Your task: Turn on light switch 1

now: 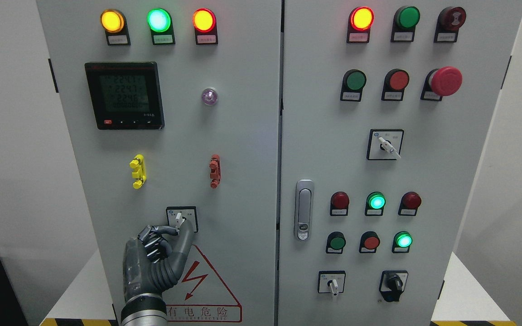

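Cabinet [243,149] with two grey doors fills the frame, and the light switch [179,218], a small white rotary knob on a square black-framed plate, sits in the lower left part of the left door. The left hand [159,246] rises from the bottom edge at lower left, its fingers curled, thumb and fingertips [170,230] closing on the white knob from below. Just right of the hand is a red triangular warning sign [206,283] with a lightning bolt. Above the switch are a yellow clip [137,171] and a red clip [215,170], then a black digital meter [124,95]. Three lit lamps [158,20] line the door's top.
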Robot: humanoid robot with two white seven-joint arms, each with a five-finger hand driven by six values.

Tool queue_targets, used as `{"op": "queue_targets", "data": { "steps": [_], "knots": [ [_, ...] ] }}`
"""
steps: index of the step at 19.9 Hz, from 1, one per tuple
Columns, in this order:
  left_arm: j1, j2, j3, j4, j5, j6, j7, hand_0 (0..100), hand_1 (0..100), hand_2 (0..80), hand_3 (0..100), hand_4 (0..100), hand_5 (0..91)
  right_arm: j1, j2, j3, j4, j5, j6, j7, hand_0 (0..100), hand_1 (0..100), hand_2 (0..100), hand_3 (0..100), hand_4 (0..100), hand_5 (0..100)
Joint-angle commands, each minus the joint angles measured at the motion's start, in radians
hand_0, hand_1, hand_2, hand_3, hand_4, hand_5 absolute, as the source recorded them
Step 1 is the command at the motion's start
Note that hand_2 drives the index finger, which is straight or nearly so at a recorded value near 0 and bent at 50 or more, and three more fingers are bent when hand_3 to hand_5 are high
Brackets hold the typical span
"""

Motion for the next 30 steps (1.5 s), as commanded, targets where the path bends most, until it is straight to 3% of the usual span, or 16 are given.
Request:
{"op": "queue_targets", "data": {
  "steps": [1,30],
  "knots": [
    [-0.001,0.000,0.002,0.000,0.000,0.003,-0.001,24,63,57.6,100,100,88.9,0.000,-0.001,0.000,0.000,0.000,0.000,0.001,0,0,0,0,0,0],
    [-0.015,0.000,0.002,0.012,-0.002,0.009,-0.001,25,59,58.6,100,100,88.8,0.000,0.000,0.000,0.000,0.000,0.000,0.001,0,0,0,0,0,0]
  ]
}}
